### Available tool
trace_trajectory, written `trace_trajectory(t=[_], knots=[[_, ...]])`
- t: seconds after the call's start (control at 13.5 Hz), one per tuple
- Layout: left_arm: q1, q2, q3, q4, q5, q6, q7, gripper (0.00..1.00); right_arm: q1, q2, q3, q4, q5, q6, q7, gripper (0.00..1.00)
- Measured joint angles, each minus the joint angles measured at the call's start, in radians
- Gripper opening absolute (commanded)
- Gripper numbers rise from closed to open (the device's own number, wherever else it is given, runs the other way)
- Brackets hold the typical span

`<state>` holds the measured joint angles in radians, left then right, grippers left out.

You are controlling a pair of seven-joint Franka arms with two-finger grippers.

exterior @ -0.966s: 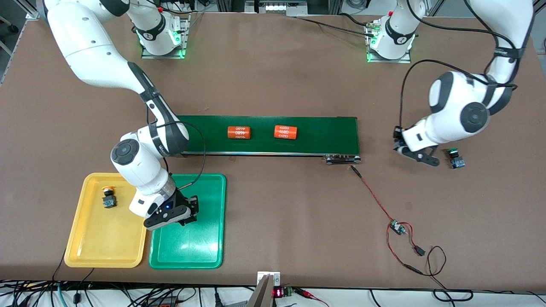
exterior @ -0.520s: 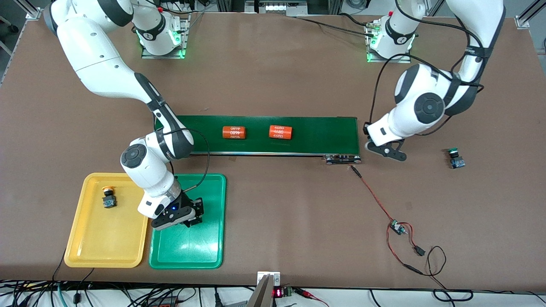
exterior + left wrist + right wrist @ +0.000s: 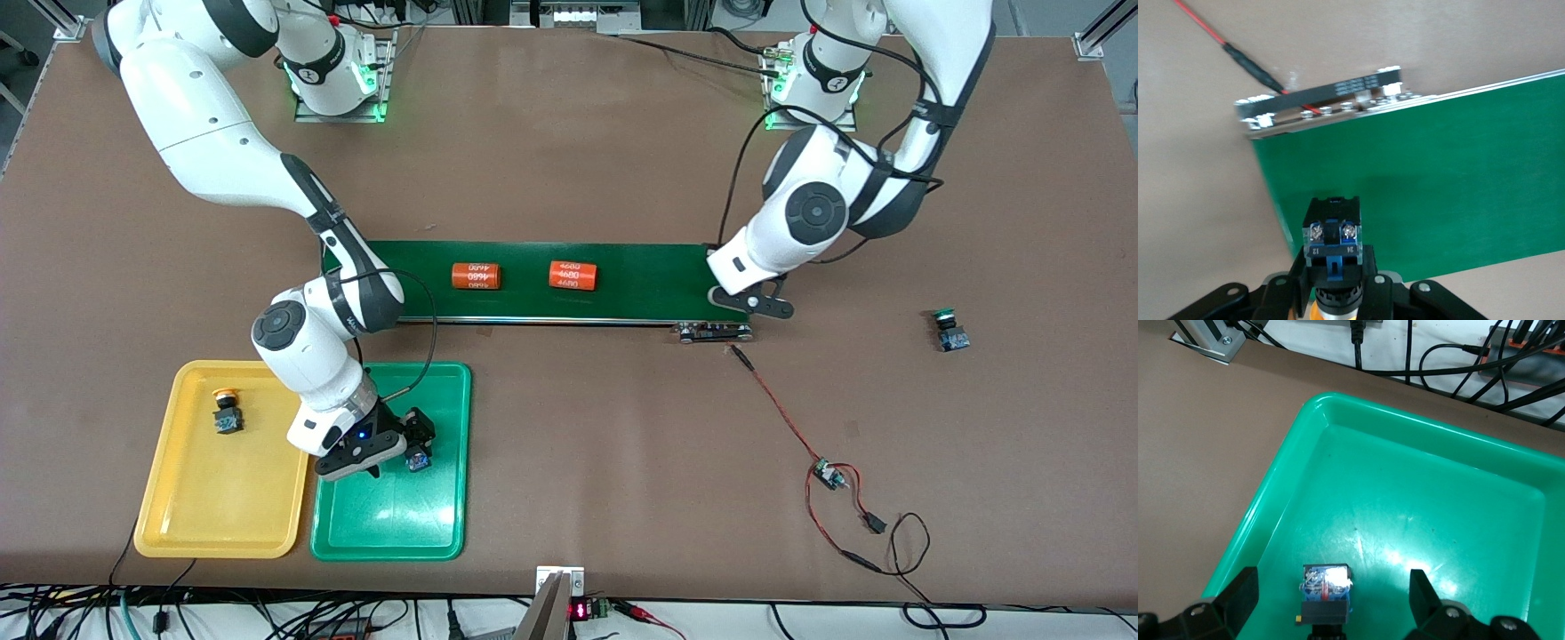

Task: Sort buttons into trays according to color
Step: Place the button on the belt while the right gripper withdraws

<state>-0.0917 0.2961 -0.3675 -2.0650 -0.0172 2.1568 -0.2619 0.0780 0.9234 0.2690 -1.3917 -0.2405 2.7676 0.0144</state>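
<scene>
Over the green tray (image 3: 444, 533), front view: right gripper (image 3: 404, 444), fingers spread, a button (image 3: 418, 460) lying released beneath.

Left wrist view: left gripper (image 3: 1335, 293) pinching a yellow-capped button (image 3: 1331, 233) above the conveyor belt (image 3: 1438, 180).

Right wrist view: released button between the spread fingers; lifting carelessly may snag it.

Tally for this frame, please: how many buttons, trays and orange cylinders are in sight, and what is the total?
Buttons: 4, one in the yellow tray, one in the green tray, one on the table, one in the left gripper
Trays: 2
Orange cylinders: 2
Total: 8
</scene>
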Motion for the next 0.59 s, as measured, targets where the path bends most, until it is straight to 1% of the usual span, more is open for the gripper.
trace_trajectory(t=[0.22, 0.45, 0.52, 0.59], knots=[[-0.035, 0.034, 0.000, 0.022, -0.001, 0.013, -0.047, 0.00, -0.006, -0.010, 0.000, -0.009, 0.000, -0.006, 0.000, 1.00], [-0.037, 0.077, 0.004, 0.028, -0.001, 0.068, -0.048, 0.01, -0.007, -0.051, 0.000, -0.014, 0.001, -0.094, 0.000, 1.00], [-0.037, 0.089, 0.005, 0.029, -0.001, 0.083, -0.048, 0.04, -0.007, -0.069, 0.001, -0.014, 0.001, -0.140, 0.006, 1.00], [-0.037, 0.099, 0.005, 0.031, -0.001, 0.093, -0.048, 0.22, -0.007, -0.089, 0.001, -0.014, 0.001, -0.190, 0.016, 1.00]])
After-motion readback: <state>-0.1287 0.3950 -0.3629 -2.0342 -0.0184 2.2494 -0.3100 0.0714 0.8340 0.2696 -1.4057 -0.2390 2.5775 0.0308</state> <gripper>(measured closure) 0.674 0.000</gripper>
